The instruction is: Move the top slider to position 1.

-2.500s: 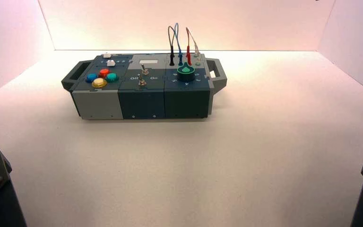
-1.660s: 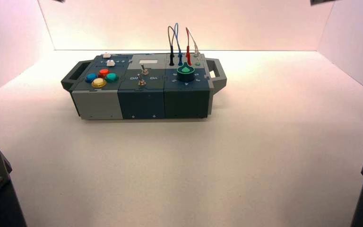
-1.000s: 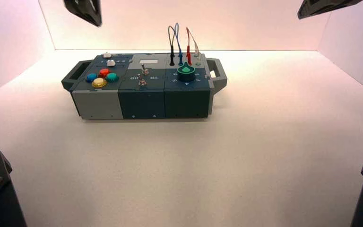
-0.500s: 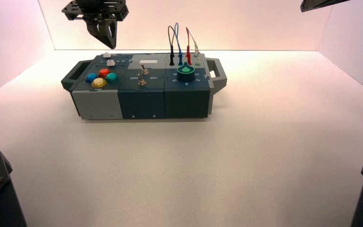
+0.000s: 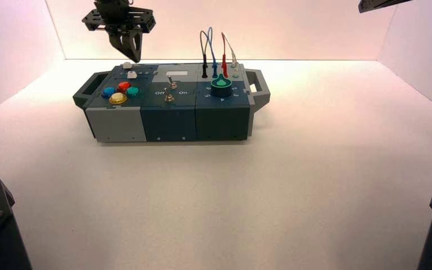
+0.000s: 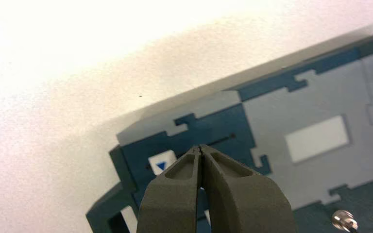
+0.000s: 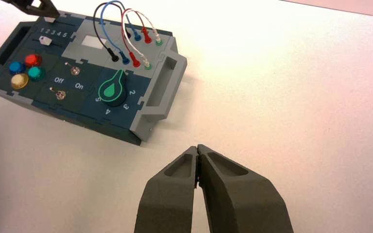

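Two white knobs sat close together; the left gripper (image 5: 132, 54), fingers pressed shut above the top slider (image 5: 127, 66), risked nudging the front twin (image 5: 131, 75)

Left arm: it reaches far forward and is raised, seen at the upper left of the high view.
Left gripper (image 5: 133, 55): it points down, with the tips at the lowest part.
Left fingers (image 6: 177, 194): pressed together, the two tips meet and nothing is held between them.
Right arm: raised high, only a dark edge of it shows at the upper right corner of the high view.
Right gripper (image 7: 197, 150): it hangs in the air.
Right fingers (image 7: 172, 191): closed tip against tip, empty.
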Available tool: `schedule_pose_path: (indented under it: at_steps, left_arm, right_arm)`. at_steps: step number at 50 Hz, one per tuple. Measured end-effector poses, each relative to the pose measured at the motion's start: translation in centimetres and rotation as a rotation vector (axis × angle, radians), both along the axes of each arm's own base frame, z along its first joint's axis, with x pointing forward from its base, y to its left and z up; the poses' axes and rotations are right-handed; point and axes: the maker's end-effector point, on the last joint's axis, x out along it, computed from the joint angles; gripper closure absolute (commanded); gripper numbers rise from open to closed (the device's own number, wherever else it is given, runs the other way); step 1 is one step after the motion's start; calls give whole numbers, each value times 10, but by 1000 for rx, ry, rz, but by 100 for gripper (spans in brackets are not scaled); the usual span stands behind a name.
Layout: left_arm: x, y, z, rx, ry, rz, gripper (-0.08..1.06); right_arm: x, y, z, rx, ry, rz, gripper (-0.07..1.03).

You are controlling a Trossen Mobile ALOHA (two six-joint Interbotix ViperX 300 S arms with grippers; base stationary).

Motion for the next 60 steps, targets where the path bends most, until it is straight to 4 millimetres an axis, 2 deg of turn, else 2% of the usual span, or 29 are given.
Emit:
schedule_pose_path:
  at_steps: [9,23,37,42,53,60]
  left_arm:
    - [4,10,-5,5,8,13,101]
    - [4,11,-12,7,21,11,101]
    - [-2,13,-8,11,49,9,101]
    - [-5,18,7,7,40,17,101]
    - [-36,24,52,-3,-14,19,101]
    - [-56,26,60,-6,-16,27,101]
  right_arm:
    - [0,0,0,1,-3,0,99]
    - [1,0,1,3,-7,0,99]
    - [1,0,1,3,-7,-2,99]
    - [1,0,1,2,-6,-2,99]
    - [-1,-1,0,0,0,-1,99]
    - [-2,0,0,-1,4,1,99]
